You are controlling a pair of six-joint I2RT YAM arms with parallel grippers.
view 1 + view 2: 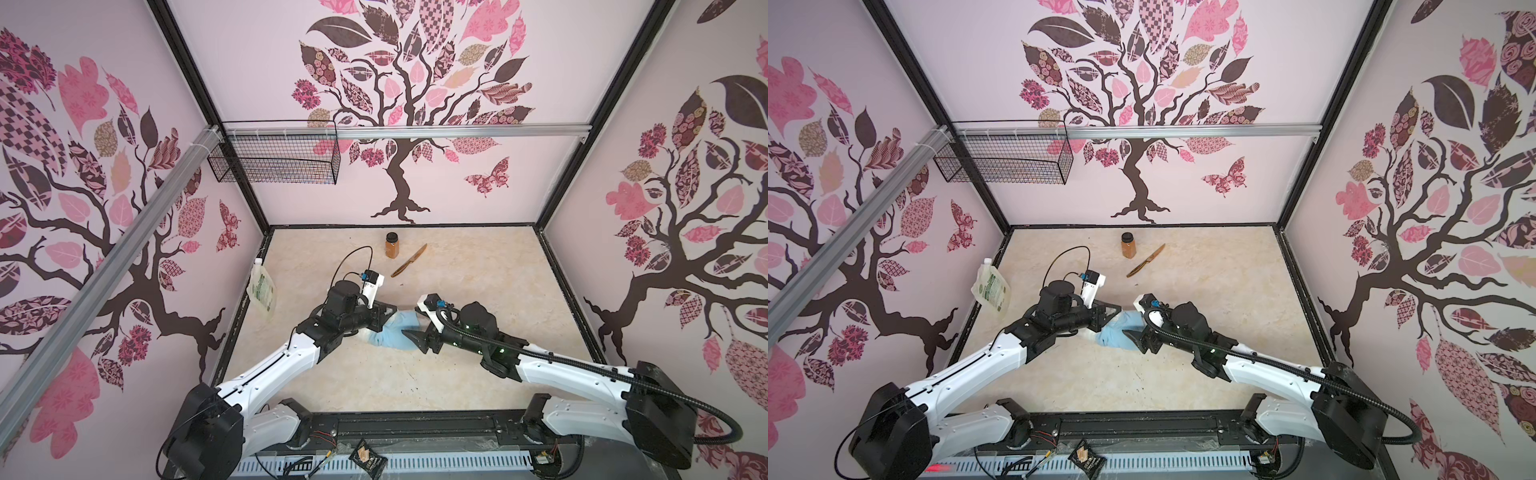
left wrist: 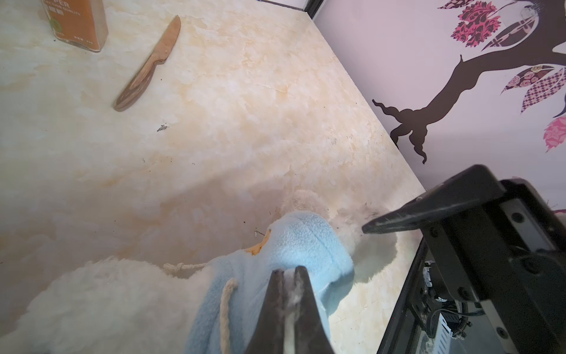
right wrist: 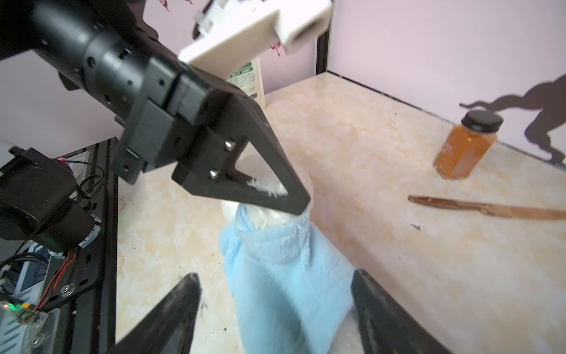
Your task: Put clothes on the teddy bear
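Mid-desk [image 1: 457, 291], between my two arms: the teddy bear [image 2: 92, 300] is held up off the desk, mostly wrapped in or hidden under the light blue fleece top [image 3: 284, 275]. White fur shows at one end and at a tube-like opening of the top; sleeve or neck, I cannot tell.

Left pincer [image 2: 288, 271]: jaws closed with a tuft of white fur pinched between them, right at that opening. As far as my wrist view shows, it grips the bear, not the fleece.

Right pincer [image 3: 275, 274]: jaws spread wide, one on each side of the fleece top, gripping nothing.

Judged step: work the bunched top further along the bear while the left anchors it. The bear looks only partly dressed.

Notes for doing it well:
- Close the right on fleece alone, near an edge, without catching the fur beneath.
- Pull away from the left pincer, slowly. A hold on fur only is thin and may slip.
- Keep the drawstring [image 2: 226, 306] clear of both jaws.
- The jar [image 1: 392, 245] and wooden knife [image 1: 409, 260] lie well apart, towards the back; no obstruction expected.
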